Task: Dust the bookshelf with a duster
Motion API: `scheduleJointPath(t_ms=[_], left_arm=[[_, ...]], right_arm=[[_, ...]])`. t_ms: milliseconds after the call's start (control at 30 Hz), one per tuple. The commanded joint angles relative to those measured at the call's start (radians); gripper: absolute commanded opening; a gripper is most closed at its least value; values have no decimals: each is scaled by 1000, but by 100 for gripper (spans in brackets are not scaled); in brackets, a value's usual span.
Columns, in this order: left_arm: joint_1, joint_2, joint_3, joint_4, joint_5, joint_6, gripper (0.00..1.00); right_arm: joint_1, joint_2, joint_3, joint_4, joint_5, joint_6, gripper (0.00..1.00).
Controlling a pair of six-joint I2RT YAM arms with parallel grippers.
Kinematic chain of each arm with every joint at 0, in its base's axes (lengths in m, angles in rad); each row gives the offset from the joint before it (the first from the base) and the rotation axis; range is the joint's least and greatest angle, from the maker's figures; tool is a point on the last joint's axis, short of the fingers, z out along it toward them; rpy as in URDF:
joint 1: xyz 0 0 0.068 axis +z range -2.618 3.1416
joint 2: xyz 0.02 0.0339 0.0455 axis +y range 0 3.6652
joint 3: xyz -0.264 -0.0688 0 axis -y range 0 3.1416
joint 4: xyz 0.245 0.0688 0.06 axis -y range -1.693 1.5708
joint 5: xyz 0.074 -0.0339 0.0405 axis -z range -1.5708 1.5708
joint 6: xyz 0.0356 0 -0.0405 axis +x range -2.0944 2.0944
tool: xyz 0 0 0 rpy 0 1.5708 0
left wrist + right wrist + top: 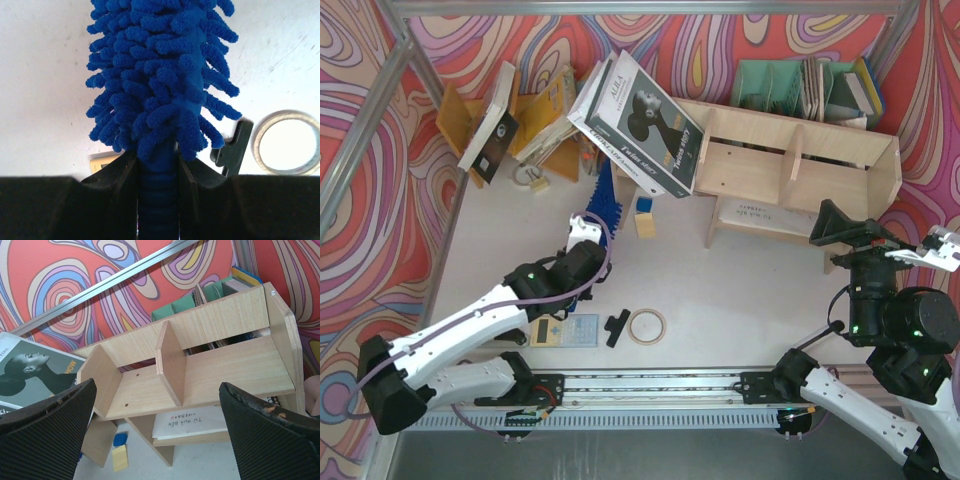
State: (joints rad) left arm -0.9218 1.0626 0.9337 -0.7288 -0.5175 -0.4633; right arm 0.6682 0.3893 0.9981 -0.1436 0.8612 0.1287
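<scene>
Pale plywood, smooth and square-edged, makes up the bookshelf (800, 165), which in the overhead view stands well ahead and to the right of the left pincer (588, 228). Its upright dividers cut it into open boxy compartments above a lower tier. That pincer is clamped on the duster (608, 200), whose shaggy blue head reaches forward from it towards a glossy black-and-white book (645, 125) leaning at the shelf's left end. Just ahead and right of the pincer lie a small yellow block (644, 224) and a blue block (642, 205). Behind it, nearer the arm bases, sit a thin tape ring (647, 326), a black clip (617, 327) and a flat pale card (565, 330) (what it is I cannot tell). The table (750, 290) is matte white, and the walls (720, 40) are swirled in red, orange and purple behind a metal frame bar (380, 110). From the left wrist, the ribbed dark blue handle (157, 200) is pinched between two black fingers (120, 175). Soft chenille nubs fan out beyond them, with ring and clip to their right on the scuffed white surface. From the right wrist, the right pincer (157, 386) stands wide and holds nothing. Its coarse black pads (50, 430) frame the bookshelf straight ahead. A paper booklet (190, 422) lies on the lower tier, and a green organizer (180, 307) stands behind against the swirled wall.
</scene>
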Motion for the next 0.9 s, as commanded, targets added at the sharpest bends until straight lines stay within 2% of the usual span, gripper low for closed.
scheduleJointPath(t_ms=[0, 400, 567, 867], left_arm=[[-1, 17, -69, 97, 48, -21, 0], [-1, 98, -146, 130, 59, -47, 0], [-1, 56, -102, 83, 10, -35, 0], [0, -88, 57, 3, 38, 10, 0]], right_arm=[[2, -6, 2, -10, 18, -7, 99], [2, -4, -2, -10, 16, -1, 99], [2, -7, 3, -12, 18, -3, 99], [2, -6, 1, -12, 18, -3, 99]])
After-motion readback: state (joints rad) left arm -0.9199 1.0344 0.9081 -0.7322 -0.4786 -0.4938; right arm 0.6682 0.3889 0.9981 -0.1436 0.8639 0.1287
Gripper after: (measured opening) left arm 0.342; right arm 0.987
